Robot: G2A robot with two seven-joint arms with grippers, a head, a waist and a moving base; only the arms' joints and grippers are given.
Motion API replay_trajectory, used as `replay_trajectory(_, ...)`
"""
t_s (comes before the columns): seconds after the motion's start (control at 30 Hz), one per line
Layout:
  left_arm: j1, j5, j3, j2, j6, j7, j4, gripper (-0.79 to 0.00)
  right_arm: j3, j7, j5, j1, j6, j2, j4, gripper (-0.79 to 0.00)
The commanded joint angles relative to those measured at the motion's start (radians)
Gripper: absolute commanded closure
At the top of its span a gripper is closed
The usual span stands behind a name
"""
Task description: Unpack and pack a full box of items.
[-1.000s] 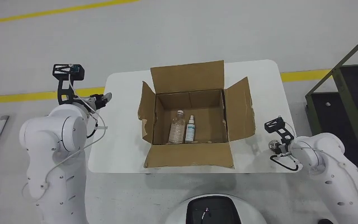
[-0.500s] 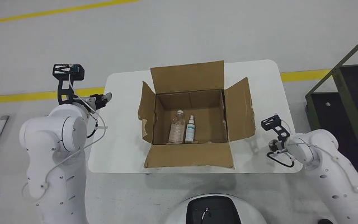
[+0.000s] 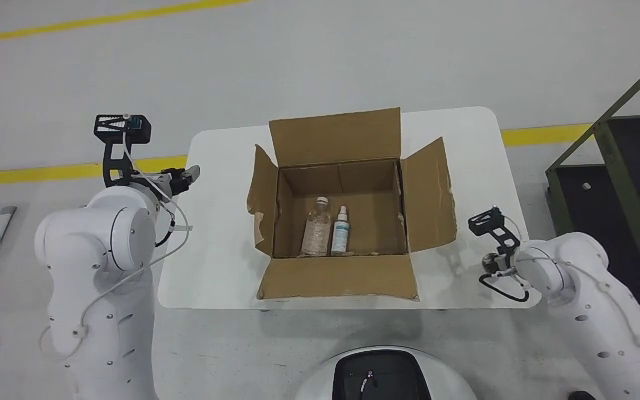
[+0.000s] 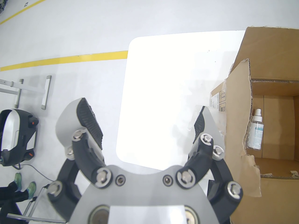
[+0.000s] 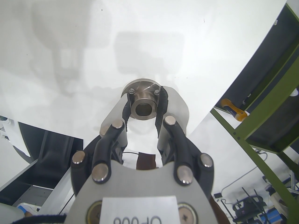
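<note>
Not much going on in the last second. The right gripper (image 5: 144, 106) shuffled a touch closer to the box (image 3: 335, 135) and then settled. It's now just off the box's right-hand flap, over the counter (image 3: 225, 220). Its jaws are still closing around a small metal flanged fitting (image 5: 143, 110), which sits out of the box, standing on the counter on that right side.

The left gripper (image 4: 143, 113) hasn't budged. It's parked well out from the box's left flap, jaws spread wide with nothing in them.

Inside the box nothing shifted either. The clear bottle (image 3: 316, 227) and spray bottle (image 3: 341, 230) lie side by side on the box floor, toward its near wall.

My read is that the fitting is about to be moved, though I can't tell whether it's headed out or back in. With two bottles sitting in the box, the job looks far from finished either way, and the tiny nudge barely moves it along.
</note>
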Motion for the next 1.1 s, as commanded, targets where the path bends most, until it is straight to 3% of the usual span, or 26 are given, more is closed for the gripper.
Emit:
replay_trajectory(0.0,0.000,0.000,0.000,0.000,0.000,0.000,0.000,-0.785,0.003,-0.003,0.001,-0.001,0.000,0.001,0.001,-0.256)
replay_trajectory(0.27,0.000,0.000,0.000,0.000,0.000,0.000,0.000,-0.785,-0.009,-0.014,-0.001,0.000,0.003,0.003,0.011,-0.259)
replay_trajectory(0.33,0.000,0.000,0.000,0.000,0.000,0.000,0.000,-0.785,-0.013,-0.018,-0.001,0.001,0.005,0.003,0.015,-0.212)
replay_trajectory(0.4,0.000,0.000,0.000,0.000,0.000,0.000,0.000,-0.785,-0.016,-0.021,-0.001,0.003,0.007,0.003,0.018,0.000)
replay_trajectory(0.67,0.000,0.000,0.000,0.000,0.000,0.000,0.000,-0.785,0.018,-0.038,0.059,0.020,0.043,0.005,0.007,0.000)
replay_trajectory(0.8,0.000,0.000,0.000,0.000,0.000,0.000,0.000,-0.785,0.098,-0.077,0.197,0.061,0.094,0.005,-0.011,0.000)
replay_trajectory(1.07,0.000,0.000,0.000,0.000,0.000,0.000,0.000,-0.785,0.275,-0.226,0.714,0.157,0.177,-0.004,0.011,0.000)
